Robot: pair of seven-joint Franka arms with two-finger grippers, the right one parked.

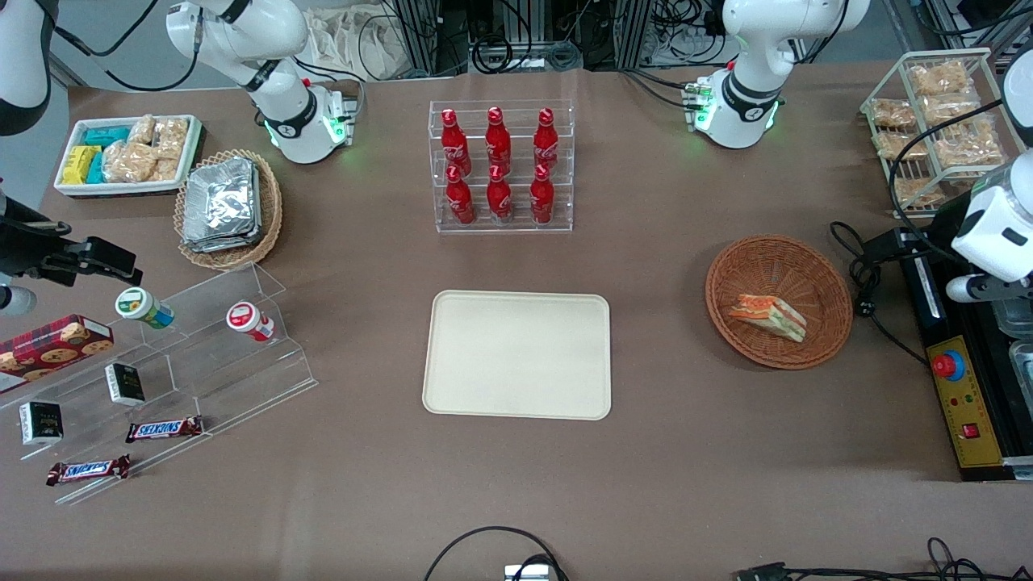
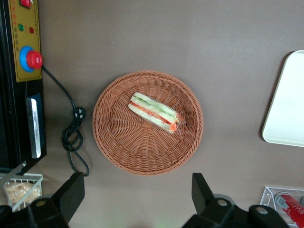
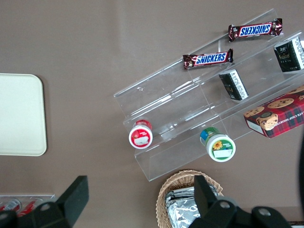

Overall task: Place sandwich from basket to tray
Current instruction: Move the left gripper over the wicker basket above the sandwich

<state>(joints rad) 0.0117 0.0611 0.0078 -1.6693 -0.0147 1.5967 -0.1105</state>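
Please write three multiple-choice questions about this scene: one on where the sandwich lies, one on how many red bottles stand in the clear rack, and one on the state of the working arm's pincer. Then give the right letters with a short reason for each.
1. Where is the sandwich?
A. On the tray
B. In the basket
C. On the bare table

2. How many red bottles stand in the clear rack?
A. Four
B. Six
C. Eight

3. What is the state of the pincer?
A. Open and holding nothing
B. Shut on the sandwich
C. Shut on the basket's rim

Answers:
1. B, the wedge lies inside the basket, and the tray holds nothing.
2. B, two rows of three show in the front view.
3. A, the wrist view shows its fingers wide apart above the table beside the basket, touching nothing.
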